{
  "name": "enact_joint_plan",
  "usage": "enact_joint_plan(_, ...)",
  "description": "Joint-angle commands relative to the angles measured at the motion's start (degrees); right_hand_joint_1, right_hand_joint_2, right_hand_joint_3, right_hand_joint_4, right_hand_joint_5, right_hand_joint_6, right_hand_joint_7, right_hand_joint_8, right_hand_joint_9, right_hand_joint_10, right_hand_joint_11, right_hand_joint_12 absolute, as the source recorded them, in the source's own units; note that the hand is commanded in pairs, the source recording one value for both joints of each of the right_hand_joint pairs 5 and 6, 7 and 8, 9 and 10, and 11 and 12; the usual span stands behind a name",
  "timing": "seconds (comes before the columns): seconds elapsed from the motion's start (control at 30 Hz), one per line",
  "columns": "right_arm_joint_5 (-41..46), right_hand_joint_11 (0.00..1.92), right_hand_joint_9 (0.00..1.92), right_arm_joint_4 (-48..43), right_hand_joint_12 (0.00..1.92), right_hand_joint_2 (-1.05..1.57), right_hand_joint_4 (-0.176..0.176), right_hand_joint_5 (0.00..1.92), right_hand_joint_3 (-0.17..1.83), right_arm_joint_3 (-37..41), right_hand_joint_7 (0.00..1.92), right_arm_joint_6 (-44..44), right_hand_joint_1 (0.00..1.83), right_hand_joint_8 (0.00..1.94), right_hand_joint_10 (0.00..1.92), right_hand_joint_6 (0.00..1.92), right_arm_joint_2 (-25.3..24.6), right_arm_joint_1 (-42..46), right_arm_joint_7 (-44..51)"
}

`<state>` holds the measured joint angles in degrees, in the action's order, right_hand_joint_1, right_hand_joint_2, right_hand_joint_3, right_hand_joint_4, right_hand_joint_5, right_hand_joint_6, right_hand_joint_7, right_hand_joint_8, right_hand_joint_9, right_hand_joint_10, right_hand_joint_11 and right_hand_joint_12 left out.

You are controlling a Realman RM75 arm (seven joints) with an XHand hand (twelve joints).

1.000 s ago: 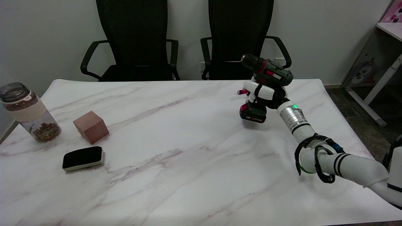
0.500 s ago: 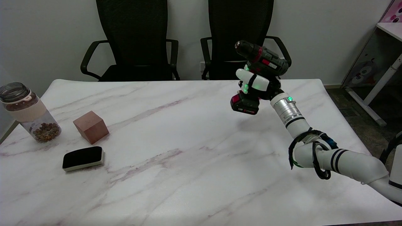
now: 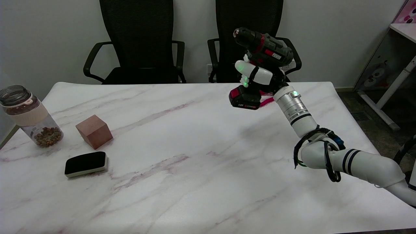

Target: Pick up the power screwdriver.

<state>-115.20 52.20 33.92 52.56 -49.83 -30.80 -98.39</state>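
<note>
The power screwdriver is dark green and black with red trim and a red-and-black battery pack at its foot. It hangs well above the marble table, at the far right, chuck pointing up and to the left. My right hand grips its handle, white fingers wrapped around it, with a green light glowing on one finger. A thin pink item shows on the table just behind the battery.
At the left stand a clear jar holding brown pellets, a brown wooden cube and a black eraser. Two black office chairs stand behind the far edge. The table's right edge runs close to my forearm.
My right hand has lifted the screwdriver higher above the table and to the left. The pink item that lay by the hand now shows on the table beneath.
</note>
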Motion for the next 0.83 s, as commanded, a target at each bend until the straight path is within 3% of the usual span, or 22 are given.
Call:
enact_joint_plan(0.03,-0.81,1.67,1.92,11.32,1.67,1.57,0.044,1.7,0.52,0.97,1.7,0.7,1.08,1.7,1.92,1.7,2.25,0.07,5.2)
enact_joint_plan(0.43,-0.08,1.7,1.92,21.92,1.7,1.57,0.05,1.68,0.57,0.5,1.68,0.08,1.07,1.68,1.92,1.68,2.63,2.57,14.51)
enact_joint_plan(0.83,2.44,1.73,1.92,25.67,1.73,1.57,0.056,1.64,0.68,0.27,1.64,-2.35,1.05,1.64,1.92,1.64,0.82,4.99,20.73)
